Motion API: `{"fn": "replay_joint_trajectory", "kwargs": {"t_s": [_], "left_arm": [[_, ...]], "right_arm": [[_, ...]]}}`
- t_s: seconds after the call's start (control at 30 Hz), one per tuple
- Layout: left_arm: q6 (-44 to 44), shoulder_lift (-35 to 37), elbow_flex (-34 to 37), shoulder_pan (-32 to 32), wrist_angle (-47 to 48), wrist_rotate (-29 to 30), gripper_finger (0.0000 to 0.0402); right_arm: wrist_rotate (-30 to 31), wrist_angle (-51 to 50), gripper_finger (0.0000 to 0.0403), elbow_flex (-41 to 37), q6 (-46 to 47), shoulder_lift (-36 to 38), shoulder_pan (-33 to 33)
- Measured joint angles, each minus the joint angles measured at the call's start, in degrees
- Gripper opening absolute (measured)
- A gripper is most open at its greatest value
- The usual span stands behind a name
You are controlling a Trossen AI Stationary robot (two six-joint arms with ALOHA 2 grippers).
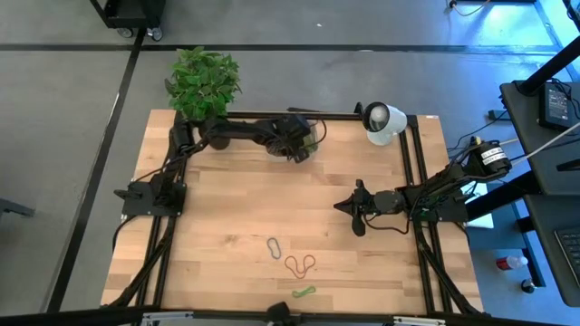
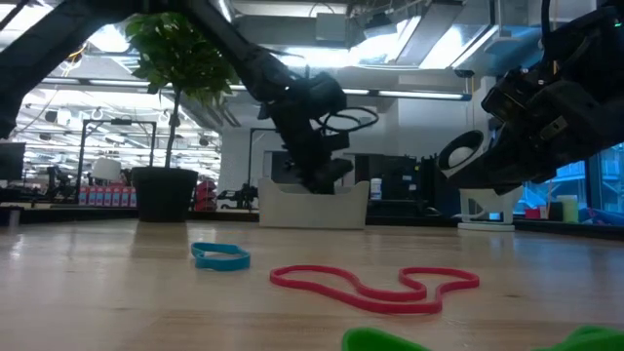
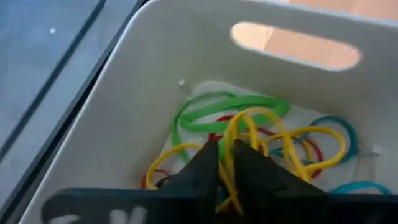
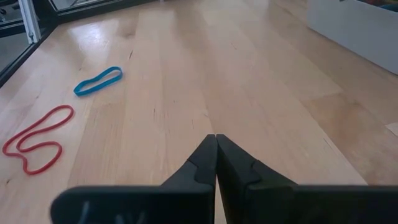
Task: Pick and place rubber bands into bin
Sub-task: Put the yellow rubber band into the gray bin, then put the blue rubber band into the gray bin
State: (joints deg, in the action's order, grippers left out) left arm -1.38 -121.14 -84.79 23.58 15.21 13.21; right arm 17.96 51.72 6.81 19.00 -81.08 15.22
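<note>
My left gripper point(image 3: 227, 146) reaches down into the bin point(image 3: 124, 112), a pale tray at the table's far edge point(image 2: 341, 207), and is opening to let go of a yellow rubber band point(image 3: 273, 127). Green point(image 3: 211, 109), red and blue bands lie on the bin's floor. On the bare table near the front edge lie a blue band point(image 4: 98, 81), a red band point(image 4: 34, 140) and a green band point(image 1: 304, 292). My right gripper point(image 4: 215, 137) waits shut at the table's right side point(image 1: 343, 206), above the wood and touching nothing. My left gripper has strands of the yellow band point(image 3: 229, 163) loose between its two parting fingers. The fingers slant down into the bin from above. The band's loop arches out ahead of the fingertips and droops onto the other bands on the bin's floor.
A leafy plant in a black pot point(image 1: 204, 81) stands at the far left corner and a white round camera point(image 1: 382, 122) at the far right. Black frame rails point(image 1: 168, 226) run along the table's sides. Bare wood point(image 1: 254, 199) lies in the middle.
</note>
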Motion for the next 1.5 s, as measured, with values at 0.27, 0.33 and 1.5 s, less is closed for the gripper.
{"fn": "replay_joint_trajectory", "kwargs": {"t_s": [0.27,0.33,1.5], "left_arm": [[0.6,4.5,0.0,0.7,1.5,-0.1,0.0125],[0.6,6.2,0.0,0.4,2.7,-0.1,0.0138],[14.9,38.1,47.3,-35.4,-5.2,3.7,0.0005]], "right_arm": [[0.0,-0.1,0.0011,0.0,0.1,0.0,0.0],[0.0,-0.3,0.0011,0.0,0.1,0.0,0.0],[-0.1,-14.9,0.0015,10.9,-0.3,0.0,1.1]]}}
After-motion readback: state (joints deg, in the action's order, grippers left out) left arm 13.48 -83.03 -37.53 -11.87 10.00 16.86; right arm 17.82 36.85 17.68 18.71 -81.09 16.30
